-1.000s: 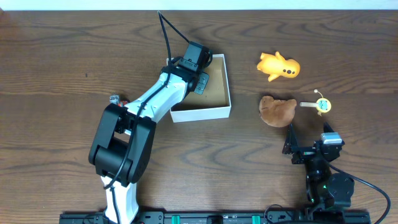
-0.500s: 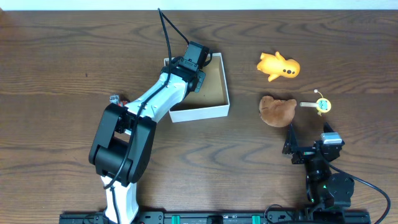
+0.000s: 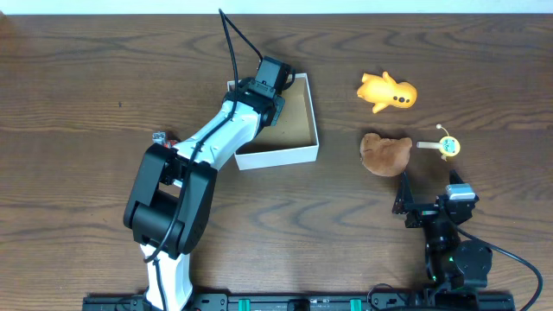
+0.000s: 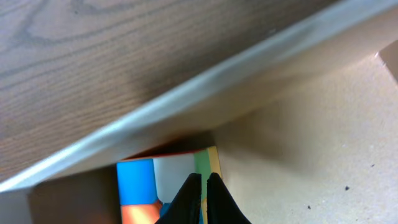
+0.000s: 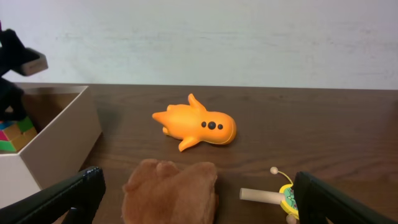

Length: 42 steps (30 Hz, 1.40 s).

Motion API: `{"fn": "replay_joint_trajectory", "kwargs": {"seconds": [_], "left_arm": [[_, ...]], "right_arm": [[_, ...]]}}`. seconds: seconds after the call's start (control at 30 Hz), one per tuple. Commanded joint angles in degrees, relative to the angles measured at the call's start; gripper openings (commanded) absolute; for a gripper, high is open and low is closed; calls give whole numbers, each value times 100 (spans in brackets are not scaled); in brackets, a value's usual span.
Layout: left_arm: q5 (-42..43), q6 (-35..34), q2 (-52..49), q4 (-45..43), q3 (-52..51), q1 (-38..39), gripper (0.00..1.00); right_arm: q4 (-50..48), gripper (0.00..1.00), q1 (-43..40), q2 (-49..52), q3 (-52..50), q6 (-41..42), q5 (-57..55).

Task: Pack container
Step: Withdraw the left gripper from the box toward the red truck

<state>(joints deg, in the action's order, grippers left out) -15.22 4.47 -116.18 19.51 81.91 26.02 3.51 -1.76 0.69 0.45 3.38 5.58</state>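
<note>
container (image 3: 276,156) half covered — left arm (image 3: 216,138), rest open

White container (image 3: 281,156), brown inside; orange toy (image 3: 387,92); brown plush (image 3: 384,153).

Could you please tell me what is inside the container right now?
A multicoloured block sits in a corner of the container, by the shut left gripper. The left arm hides part of the floor overhead.
</note>
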Motion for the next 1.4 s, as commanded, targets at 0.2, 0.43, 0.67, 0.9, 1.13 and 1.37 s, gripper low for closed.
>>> {"fn": "replay_joint_trajectory", "kwargs": {"seconds": [0.2, 0.43, 0.67, 0.9, 1.13, 1.37], "left_arm": [[-96, -70, 1276, 627, 562, 0, 13], [-485, -791, 2304, 1434, 560, -577, 45], [-479, -1436, 2511, 3477, 540, -1543, 98], [-374, -2127, 2487, 3936, 310, -2173, 98], [494, -2107, 2004, 3917, 295, -2511, 98], [498, -1639, 1305, 4002, 295, -2549, 98]], "right_arm": [[15, 99, -48, -31, -13, -68, -17], [15, 99, -48, -31, -13, -68, -17], [15, 99, -48, -31, -13, -68, -17], [15, 99, -48, -31, -13, -68, -17], [15, 99, -48, -33, -13, -68, -17], [15, 99, -48, -31, -13, -68, -17]]}}
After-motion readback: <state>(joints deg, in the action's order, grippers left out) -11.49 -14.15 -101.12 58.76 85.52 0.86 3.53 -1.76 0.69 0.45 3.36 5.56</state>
